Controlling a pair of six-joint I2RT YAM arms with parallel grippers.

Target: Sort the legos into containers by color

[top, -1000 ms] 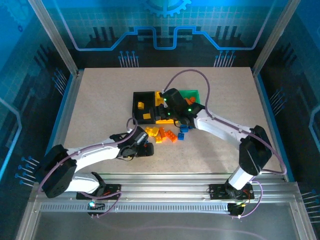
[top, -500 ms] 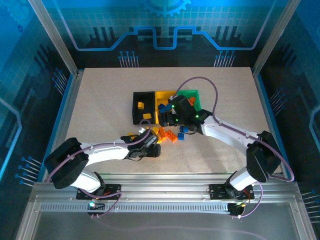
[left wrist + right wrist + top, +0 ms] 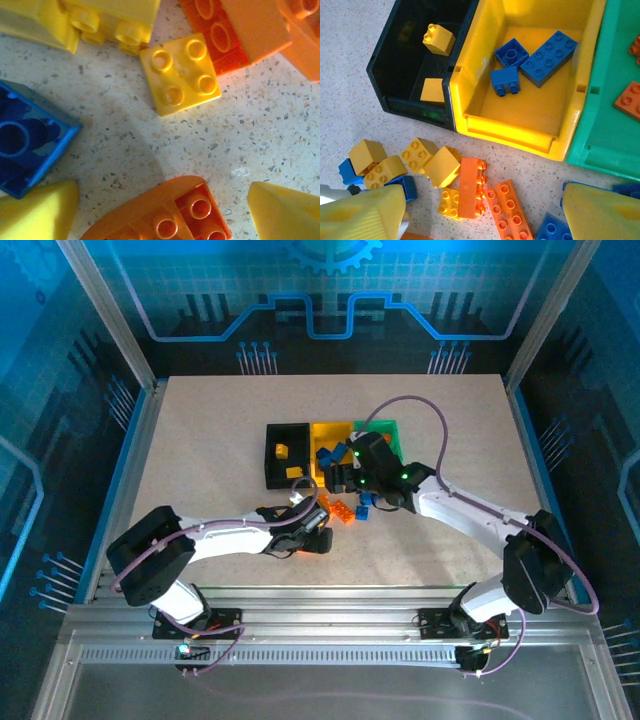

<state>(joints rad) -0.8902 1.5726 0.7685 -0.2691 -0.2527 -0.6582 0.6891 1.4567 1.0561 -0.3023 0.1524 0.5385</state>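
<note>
Binned: seven legos [image 3: 548, 51] visible in containers [image 3: 520, 135].
Unsorted: pile [image 3: 470, 187] on worktop [image 3: 350, 115], near side.
Left gripper [image 3: 160, 200], right gripper [image 3: 480, 205]: spread wide, empty.

From above, the right arm [image 3: 470, 515] is covering the near side of the green bin [image 3: 390, 428], and the left arm [image 3: 230, 538] is hiding part of the brick pile [image 3: 340, 510]. Close up, a blue brick [image 3: 25, 145] is running off the left edge and an orange brick [image 3: 170, 215] off the bottom.
</note>
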